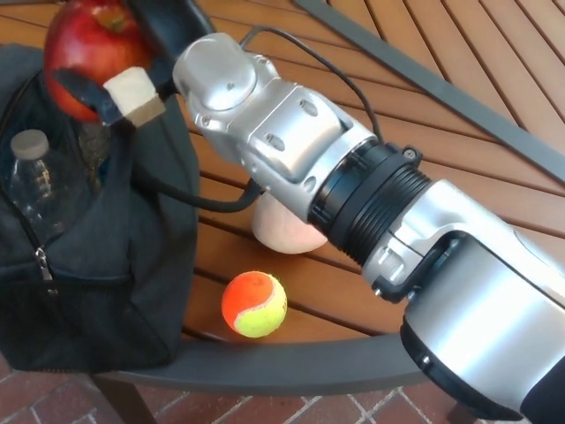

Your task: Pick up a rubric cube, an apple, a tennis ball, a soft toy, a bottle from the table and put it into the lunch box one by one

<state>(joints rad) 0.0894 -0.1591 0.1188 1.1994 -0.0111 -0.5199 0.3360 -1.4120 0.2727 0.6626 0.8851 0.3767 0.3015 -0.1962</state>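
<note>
- The dark lunch box point(132, 291), a soft fabric bag, is sitting at the left of the scene on the wooden table point(494, 62), near its front edge, with its top gaping open.
- A clear bottle point(33, 181) with a pale cap is standing inside the bag, showing through the opening at its left side.
- The red apple point(88, 49) is hanging at the far left, directly over the open mouth of the bag and not yet inside it.
- The right hand point(110, 75) is closing its black fingers around the apple; one padded beige fingertip point(132, 95) is pressing against the fruit's lower right side, so the hand is clamped on the apple and carrying it.
- A black carry strap point(212, 201) is looping from the bag across the slats, passing under the arm.
- The orange-and-yellow tennis ball point(254, 304) is resting on the table just right of the bag, near the front edge.
- The pale peach soft toy point(282, 231) is lying a little farther back than the ball, partly hidden beneath the arm.
- The silver right arm point(353, 194) is reaching diagonally from the near right toward the far left, above the toy.
- The left hand is not showing anywhere.
</note>
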